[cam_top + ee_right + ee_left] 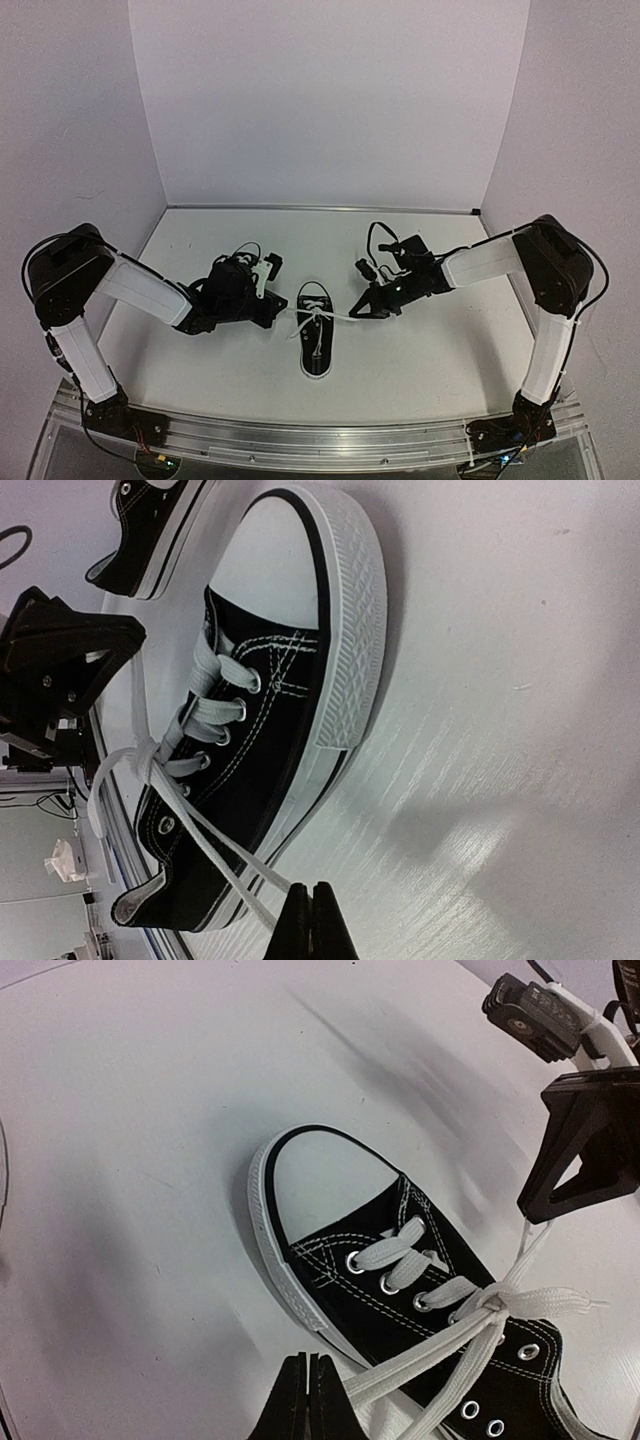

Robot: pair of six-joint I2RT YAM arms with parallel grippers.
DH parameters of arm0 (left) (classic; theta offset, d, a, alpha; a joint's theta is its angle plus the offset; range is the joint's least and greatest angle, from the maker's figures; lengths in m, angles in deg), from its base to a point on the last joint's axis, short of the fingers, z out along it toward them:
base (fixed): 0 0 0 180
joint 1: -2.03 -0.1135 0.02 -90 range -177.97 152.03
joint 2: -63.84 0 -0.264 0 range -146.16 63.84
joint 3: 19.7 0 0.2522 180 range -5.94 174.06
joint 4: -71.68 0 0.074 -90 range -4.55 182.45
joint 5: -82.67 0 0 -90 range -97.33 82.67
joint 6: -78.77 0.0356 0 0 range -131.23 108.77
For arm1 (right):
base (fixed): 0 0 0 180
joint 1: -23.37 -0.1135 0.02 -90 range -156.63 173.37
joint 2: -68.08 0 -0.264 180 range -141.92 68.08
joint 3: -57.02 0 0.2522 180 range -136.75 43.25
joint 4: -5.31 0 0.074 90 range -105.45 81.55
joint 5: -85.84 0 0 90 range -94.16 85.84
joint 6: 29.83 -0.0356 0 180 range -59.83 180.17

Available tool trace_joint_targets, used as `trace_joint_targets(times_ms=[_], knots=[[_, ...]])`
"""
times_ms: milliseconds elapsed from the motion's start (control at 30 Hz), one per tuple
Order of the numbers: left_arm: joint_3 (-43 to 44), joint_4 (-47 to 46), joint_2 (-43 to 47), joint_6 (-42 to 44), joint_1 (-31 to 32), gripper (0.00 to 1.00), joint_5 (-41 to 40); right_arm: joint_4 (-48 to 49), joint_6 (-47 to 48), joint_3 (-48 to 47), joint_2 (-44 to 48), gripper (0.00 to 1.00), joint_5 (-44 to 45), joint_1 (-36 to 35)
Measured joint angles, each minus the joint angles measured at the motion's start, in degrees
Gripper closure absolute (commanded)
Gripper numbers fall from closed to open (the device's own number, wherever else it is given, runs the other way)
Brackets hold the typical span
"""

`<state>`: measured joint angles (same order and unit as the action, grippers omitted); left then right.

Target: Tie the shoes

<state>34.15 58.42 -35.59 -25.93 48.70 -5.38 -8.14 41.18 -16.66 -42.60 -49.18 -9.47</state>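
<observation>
The left gripper (310, 1405) is seen clenched on one strand of the white laces (400, 1360), its jaws pressed flat together with the strand pinched at the tips. The right gripper (310, 925) is likewise clenched on the other strand. Both strands are drawn taut and are crossed in a twist (488, 1300) over the middle of the lacing of the shoe (345, 1285). This shoe is found between the two grippers, just ahead of each set of fingertips. It is set flat on its sole on the white table (130, 1160), with the toe pointed away from the arm bases. Nothing is interposed between either gripper and the shoe, and each gripper is faced by the other across it, near but apart. A second shoe (150, 530) is shown beyond the toe of the first in the right wrist view. In the top view it appears to be hidden under the left arm, though this cannot be confirmed. Bare tabletop is left ahead of the toe as far as the back wall (330, 100). Behind the grippers the table is ended by a metal rail (320, 435)
</observation>
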Motion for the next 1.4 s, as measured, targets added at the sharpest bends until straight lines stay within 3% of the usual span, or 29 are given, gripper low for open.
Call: trace_joint_targets(times_ms=[567, 900, 967, 1200, 1400], knots=[[-1.5, -1.6, -0.6, -1.6, -1.1, 0.99, 2.9, 1.9, 1.0, 2.4, 0.0, 1.0, -1.6, 2.0], [-1.8, -1.4, 0.4, -1.4, -2.6, 0.58, 5.4, 1.2, 1.0, 2.1, 0.2, 1.0, -5.7, -1.0], [-2.5, -1.4, 2.6, -1.4, -2.6, 0.52, 5.4, 1.1, 1.2, 2.1, 0.4, 0.96, -6.2, -1.4], [-3.8, 0.7, 12.0, -0.2, -2.8, 0.45, 6.1, -0.1, 2.1, 2.1, 0.7, 0.81, -7.4, -1.9], [-2.9, 5.1, 14.4, 2.5, -2.8, 0.48, 10.8, -1.2, 3.4, 2.1, 0.7, 0.78, -7.5, -2.0]])
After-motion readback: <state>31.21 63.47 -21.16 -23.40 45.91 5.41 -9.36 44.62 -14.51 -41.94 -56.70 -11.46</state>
